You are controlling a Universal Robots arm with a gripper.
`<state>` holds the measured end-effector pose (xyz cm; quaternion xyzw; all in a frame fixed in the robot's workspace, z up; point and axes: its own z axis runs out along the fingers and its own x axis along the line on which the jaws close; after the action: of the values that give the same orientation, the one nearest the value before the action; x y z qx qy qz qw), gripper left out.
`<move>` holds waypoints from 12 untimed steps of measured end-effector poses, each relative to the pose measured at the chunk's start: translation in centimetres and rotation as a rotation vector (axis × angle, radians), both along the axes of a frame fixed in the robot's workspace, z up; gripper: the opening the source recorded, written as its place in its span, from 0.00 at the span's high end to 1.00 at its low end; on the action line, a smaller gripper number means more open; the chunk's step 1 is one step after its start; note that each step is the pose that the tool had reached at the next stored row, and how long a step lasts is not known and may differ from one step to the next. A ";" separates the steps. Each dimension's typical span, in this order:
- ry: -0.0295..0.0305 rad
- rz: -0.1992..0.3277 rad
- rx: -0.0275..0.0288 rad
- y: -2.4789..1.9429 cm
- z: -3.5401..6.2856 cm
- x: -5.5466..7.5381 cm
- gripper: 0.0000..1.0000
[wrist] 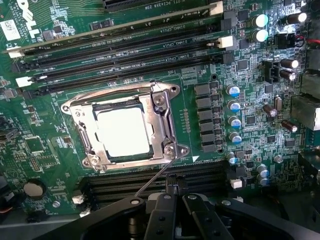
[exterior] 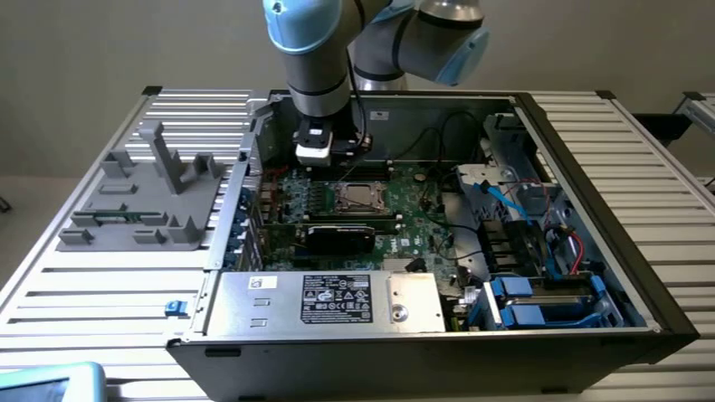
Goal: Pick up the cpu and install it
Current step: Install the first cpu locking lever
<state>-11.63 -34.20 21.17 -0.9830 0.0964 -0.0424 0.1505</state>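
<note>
The cpu [wrist: 122, 131] is sitting flat in the socket [wrist: 162, 116] on the motherboard [wrist: 55, 167] (its pale metal top is showing through the frame). The end effector [wrist: 176, 194] is hovering near the socket with fingers pressed together, gripping nothing, inside the open case [exterior: 391, 360] on the table [exterior: 67, 293].

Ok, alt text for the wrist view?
The cpu lies seated in its metal-framed socket on the green motherboard. The gripper is shut and empty, close beside the socket, over a row of black memory slots.
</note>
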 end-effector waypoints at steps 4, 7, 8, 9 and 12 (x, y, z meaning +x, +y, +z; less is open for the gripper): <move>-0.0029 0.000 0.0060 -0.04 -0.08 0.0 0.89; -0.0030 -0.004 0.0062 -0.05 -0.21 0.0 0.89; -0.0029 -0.006 0.0062 -0.05 -0.25 0.0 0.89; -0.0030 -0.008 0.0061 -0.05 -0.30 0.0 0.89; -0.0029 -0.014 0.0060 -0.05 -0.41 0.0 0.89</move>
<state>-11.59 -34.25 20.76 -0.9817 0.1034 -0.0446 0.1533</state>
